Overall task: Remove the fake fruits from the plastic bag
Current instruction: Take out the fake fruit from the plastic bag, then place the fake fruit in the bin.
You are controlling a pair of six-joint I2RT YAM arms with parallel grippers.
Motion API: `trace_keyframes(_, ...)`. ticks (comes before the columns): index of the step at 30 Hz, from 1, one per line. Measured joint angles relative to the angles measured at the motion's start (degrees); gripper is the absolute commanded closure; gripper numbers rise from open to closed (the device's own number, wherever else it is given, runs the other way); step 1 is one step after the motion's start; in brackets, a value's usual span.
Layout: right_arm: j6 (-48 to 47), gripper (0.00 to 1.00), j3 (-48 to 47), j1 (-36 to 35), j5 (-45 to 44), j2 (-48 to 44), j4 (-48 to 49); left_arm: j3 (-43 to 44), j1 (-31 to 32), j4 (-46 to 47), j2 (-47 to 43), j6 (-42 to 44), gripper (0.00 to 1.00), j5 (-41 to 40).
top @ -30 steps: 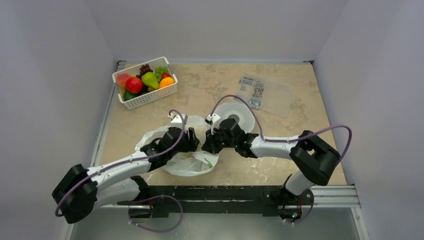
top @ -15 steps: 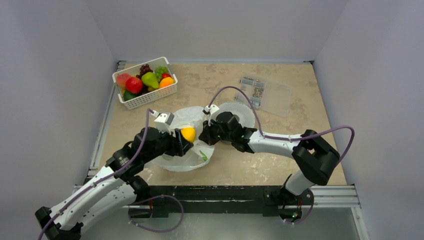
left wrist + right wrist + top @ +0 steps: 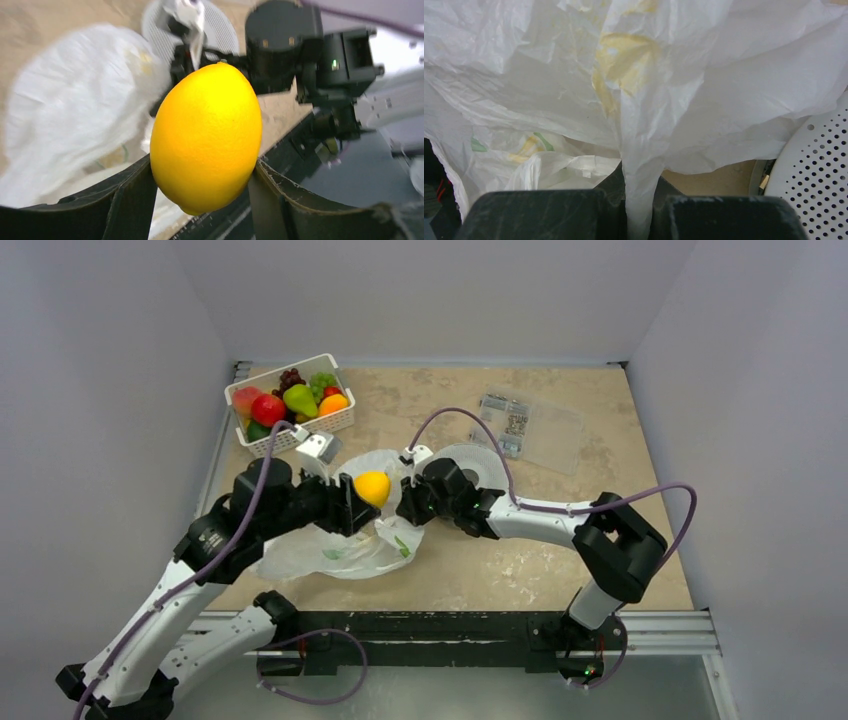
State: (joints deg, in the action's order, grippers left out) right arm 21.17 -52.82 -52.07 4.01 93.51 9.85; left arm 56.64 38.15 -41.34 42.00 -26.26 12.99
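Observation:
A yellow lemon (image 3: 372,486) (image 3: 206,137), one of the fake fruits, is clamped between the two black fingers of my left gripper (image 3: 363,498) (image 3: 202,175) and hangs in the air above the plastic bag. The thin white plastic bag (image 3: 335,548) (image 3: 75,100) (image 3: 714,75) lies crumpled on the table below and to the left of the lemon. My right gripper (image 3: 404,508) (image 3: 640,202) is shut on a bunched strip of the bag's edge and holds it up. A faint yellow patch shows through the film in the right wrist view; what it is I cannot tell.
A white slotted basket (image 3: 300,438) at the back left holds a red apple, a green pear, grapes and an orange fruit. A white perforated disc (image 3: 485,468) (image 3: 819,170) lies just behind the right gripper. A clear plastic case of small metal parts lies at the back right.
My left gripper has come up out of the bag with the lemon and drawn back to the left and farther away. The right gripper keeps its pinch on the bag, shifted slightly farther away.

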Motion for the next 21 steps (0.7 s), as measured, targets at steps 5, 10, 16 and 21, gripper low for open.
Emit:
trace_keyframes(5,-1.0,1.0,0.0,-0.1,0.2,0.3,-0.7,10.1,-4.9,1.6,3.9,3.3,1.0,-10.2)
trace_keyframes(10,-1.9,0.91,0.0,-0.3,0.5,0.3,-1.3,13.6,-11.6,10.3,12.7,7.0,1.0,-17.4)
trace_keyframes(16,-2.7,0.72,0.0,-0.4,1.5,0.3,-1.9,17.6,-18.9,20.8,32.1,11.1,1.0,-22.7)
trace_keyframes(21,-3.3,0.61,0.0,-0.4,1.7,0.3,-2.3,27.1,-24.7,23.6,49.7,12.4,1.0,-23.4)
